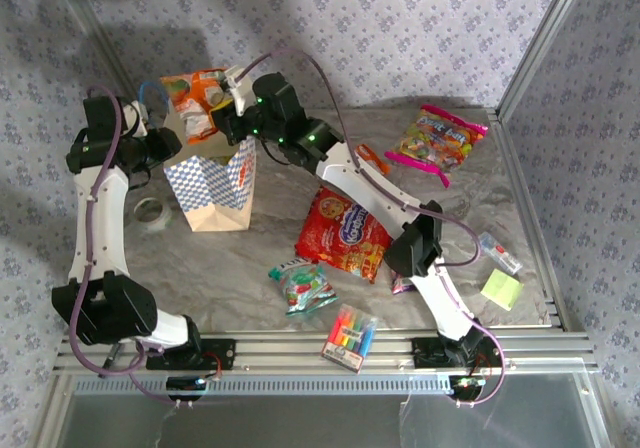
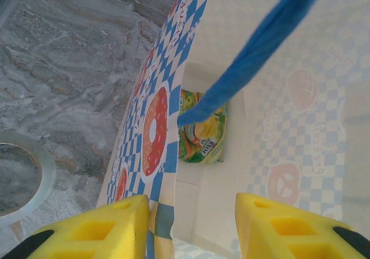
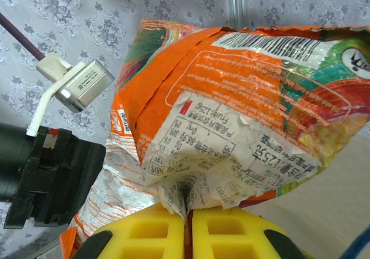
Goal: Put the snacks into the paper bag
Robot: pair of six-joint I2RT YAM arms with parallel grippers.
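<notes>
The tan paper bag [image 1: 212, 183] with its blue-white checkered band stands upright at the back left. My right gripper [image 1: 236, 116] is shut on the crinkled edge of an orange-white packet [image 3: 231, 97], holding it over the bag's mouth [image 1: 195, 96]. My left gripper [image 2: 193, 204] is open and straddles the bag's rim, one finger outside the wall [image 2: 165, 155] and one inside. A green-yellow packet [image 2: 202, 129] lies at the bottom of the bag, under the blue cord handle [image 2: 260, 45]. On the table lie the red cookie bag [image 1: 345, 233], the pink-edged candy bag [image 1: 437, 140], a green-red packet [image 1: 305, 286] and a purple packet [image 1: 403, 285] half under the right arm.
A clear pack of coloured markers [image 1: 350, 336] lies at the front edge and a yellow sticky-note pad [image 1: 501, 289] at the right. A tape roll [image 1: 150, 211] sits left of the bag. A small orange item [image 1: 372, 158] lies beside the right arm. Metal frame posts border the table.
</notes>
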